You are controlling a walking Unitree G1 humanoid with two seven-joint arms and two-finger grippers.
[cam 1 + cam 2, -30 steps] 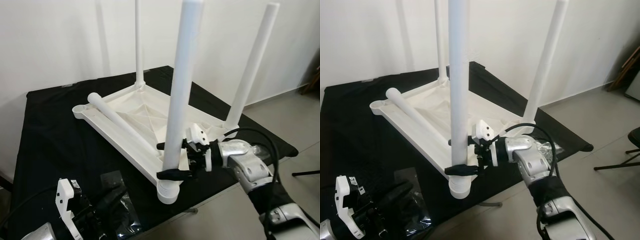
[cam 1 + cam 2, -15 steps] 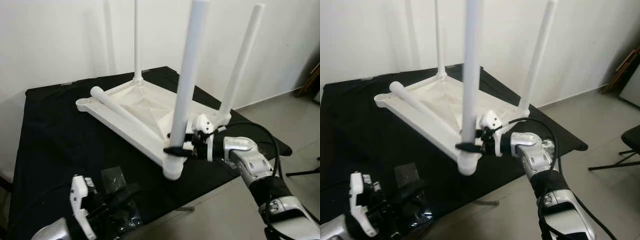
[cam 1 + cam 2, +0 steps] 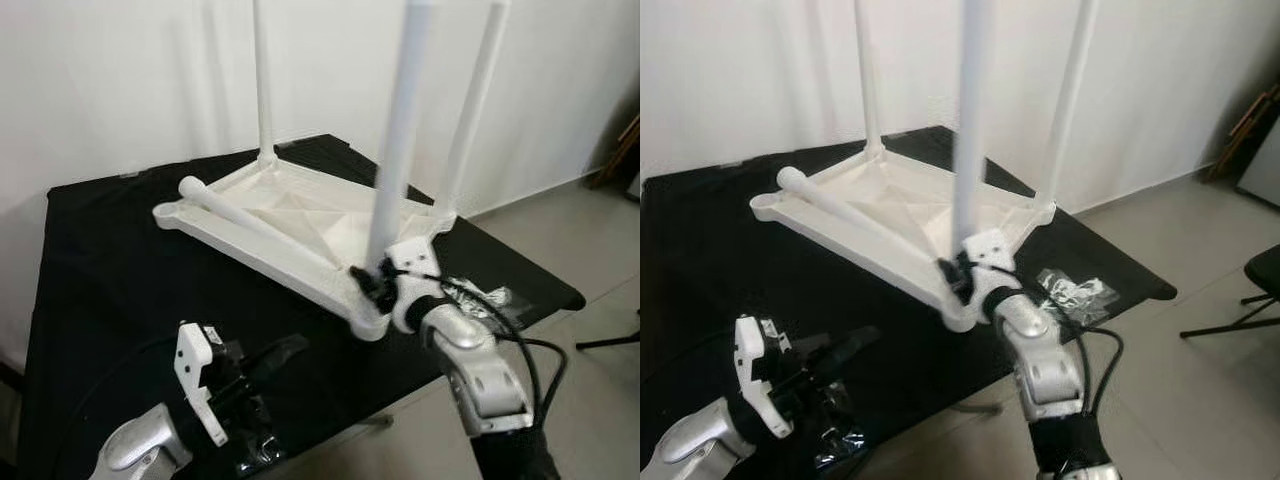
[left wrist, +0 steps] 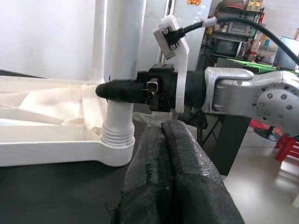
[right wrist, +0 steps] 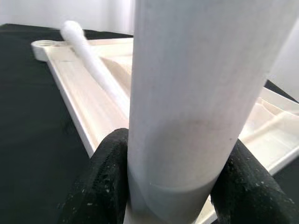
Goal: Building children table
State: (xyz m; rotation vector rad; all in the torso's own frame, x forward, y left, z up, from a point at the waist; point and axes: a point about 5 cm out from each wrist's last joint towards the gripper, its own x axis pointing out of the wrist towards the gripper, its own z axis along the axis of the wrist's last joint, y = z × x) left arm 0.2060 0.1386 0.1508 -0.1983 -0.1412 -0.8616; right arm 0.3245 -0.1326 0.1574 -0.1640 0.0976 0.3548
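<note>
Table leg (image 3: 398,150) stands upright in its corner socket, clamped low by the right end effector (image 3: 377,280).

1. Right gripper (image 3: 375,283) clamped the near leg (image 3: 398,150), blocking that corner at frame centre.
2. Loose leg (image 3: 250,222) lay across the tabletop (image 3: 300,215).
3. Black cloth (image 3: 100,270) at left was open.
4. Plastic bag (image 3: 1075,293) occupied centre-right.

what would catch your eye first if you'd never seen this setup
A white children's table lies upside down on a black cloth, three legs standing up from its corners. The right gripper is clamped on the base of the nearest leg. A fourth leg lies loose across the underside, and the left gripper hovers low over the cloth's near edge.
</note>
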